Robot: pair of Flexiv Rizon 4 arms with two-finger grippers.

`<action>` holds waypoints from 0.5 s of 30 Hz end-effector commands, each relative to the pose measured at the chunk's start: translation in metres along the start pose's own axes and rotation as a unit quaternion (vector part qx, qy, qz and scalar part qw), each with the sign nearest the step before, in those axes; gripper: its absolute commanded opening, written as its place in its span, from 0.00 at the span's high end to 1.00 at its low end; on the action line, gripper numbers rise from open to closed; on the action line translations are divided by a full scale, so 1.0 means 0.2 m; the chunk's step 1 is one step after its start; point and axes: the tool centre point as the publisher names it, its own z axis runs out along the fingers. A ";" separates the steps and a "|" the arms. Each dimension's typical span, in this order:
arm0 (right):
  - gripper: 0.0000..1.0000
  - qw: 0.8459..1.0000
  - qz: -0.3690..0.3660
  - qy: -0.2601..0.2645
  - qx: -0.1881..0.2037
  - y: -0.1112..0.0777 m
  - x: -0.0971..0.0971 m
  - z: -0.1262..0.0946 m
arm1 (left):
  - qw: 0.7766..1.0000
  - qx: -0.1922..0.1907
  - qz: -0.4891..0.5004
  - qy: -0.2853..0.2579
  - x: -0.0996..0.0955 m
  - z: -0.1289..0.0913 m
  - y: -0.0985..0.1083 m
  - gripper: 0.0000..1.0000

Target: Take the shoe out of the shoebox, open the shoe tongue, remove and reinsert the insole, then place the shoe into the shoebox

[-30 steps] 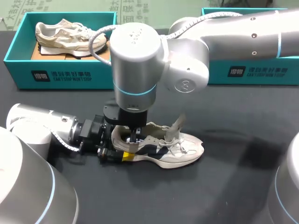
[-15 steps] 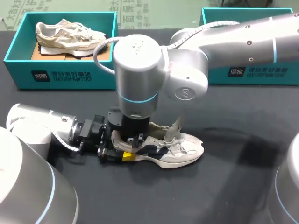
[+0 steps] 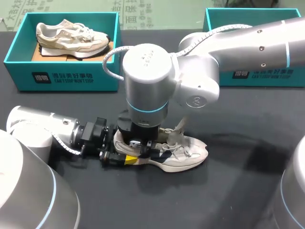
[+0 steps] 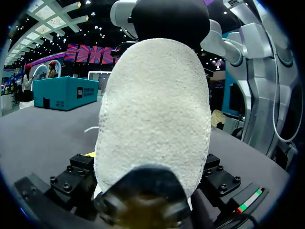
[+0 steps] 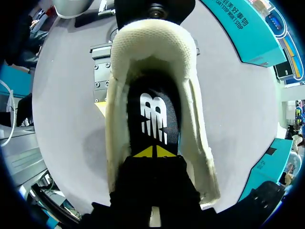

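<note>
At the far left, the left box [image 3: 62, 76] holds a second shoe [image 3: 71, 36], well apart from the work. Nearer, the left gripper [image 3: 125, 154] comes in low along the table [image 3: 228, 181] from the left. The left wrist view shows the heel [image 4: 152, 109] wedged between its two finger blocks, so it appears to be clamped on the heel. This is likely to brace the shoe [image 3: 183, 151] upright, so that it does not slide or tip while the other arm works inside it.

The shoe stands on the table in the near middle, out of either box, with its toe pointing right and its tongue and laces pulled up.

The right arm enters from the right, crosses the middle and points straight down into the shoe's opening. The right gripper [image 5: 155, 152] has its yellow tips pressed together and resting on the dark insole [image 5: 152, 119]. No fold of the insole shows between them. It is probably seating the insole or feeling for an edge.

The right box [image 3: 259, 74] sits at the far right, largely hidden by that arm.
</note>
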 end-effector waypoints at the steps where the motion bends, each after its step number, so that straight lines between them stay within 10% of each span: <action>1: 1.00 1.000 0.004 -0.009 -0.003 -0.04 0.00 -0.02 | 1.000 -0.001 0.000 0.000 0.00 0.00 0.00 1.00; 15: 1.00 0.999 0.024 -0.032 0.001 -0.08 -0.07 0.01 | 1.000 -0.001 0.000 0.000 0.00 0.00 0.00 1.00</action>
